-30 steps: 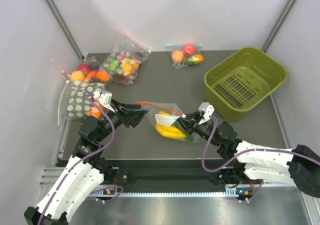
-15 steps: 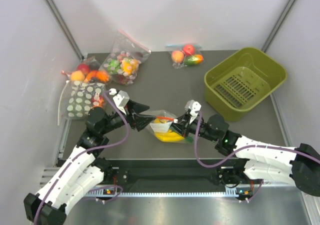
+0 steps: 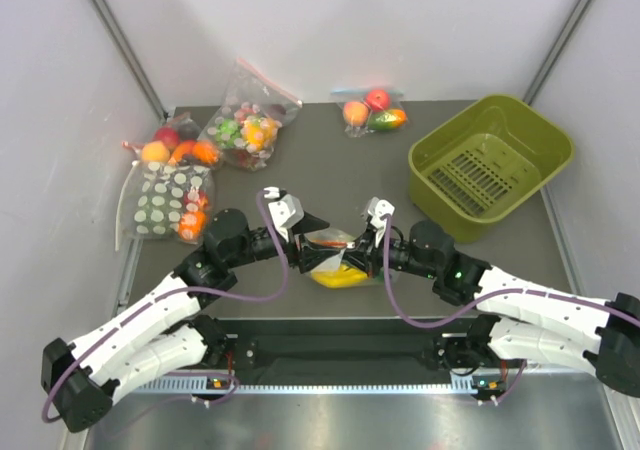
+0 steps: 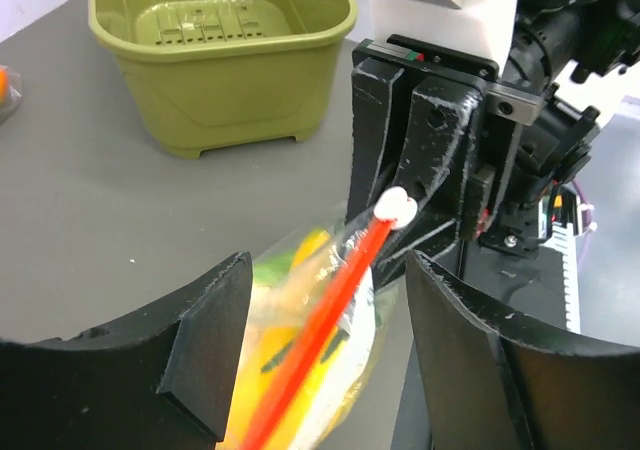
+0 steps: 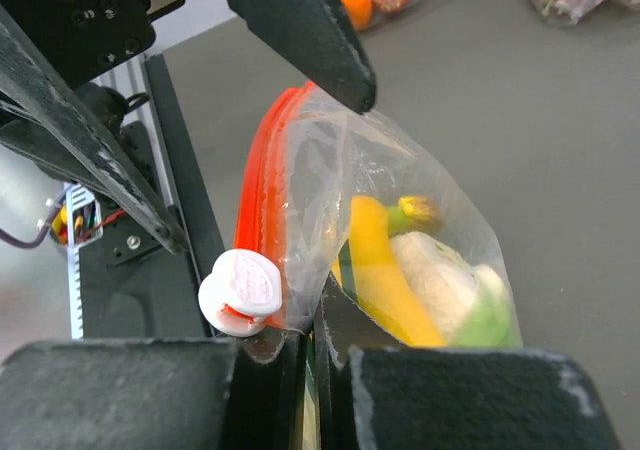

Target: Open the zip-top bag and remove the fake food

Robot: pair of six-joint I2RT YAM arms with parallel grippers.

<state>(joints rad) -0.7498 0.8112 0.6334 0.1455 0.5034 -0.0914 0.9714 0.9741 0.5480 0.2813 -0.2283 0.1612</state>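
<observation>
While the right claw (image 5: 310,345) pinches the bag (image 5: 425,185) just beside its white slider (image 5: 243,288), the left claw (image 4: 330,310) gapes wide around the red zip strip (image 4: 322,322); bananas (image 5: 375,260) and a cauliflower lie inside the bag.

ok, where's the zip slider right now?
Right wrist view, low left: the slider sits at the near end of the red strip, right beside the right pincer pinching the bag corner.

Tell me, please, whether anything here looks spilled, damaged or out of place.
Nothing stands out. The bag is intact, pinched at its corner by the right jaws, with the bananas and cauliflower inside; the left jaws stand open around its red zip.
</observation>
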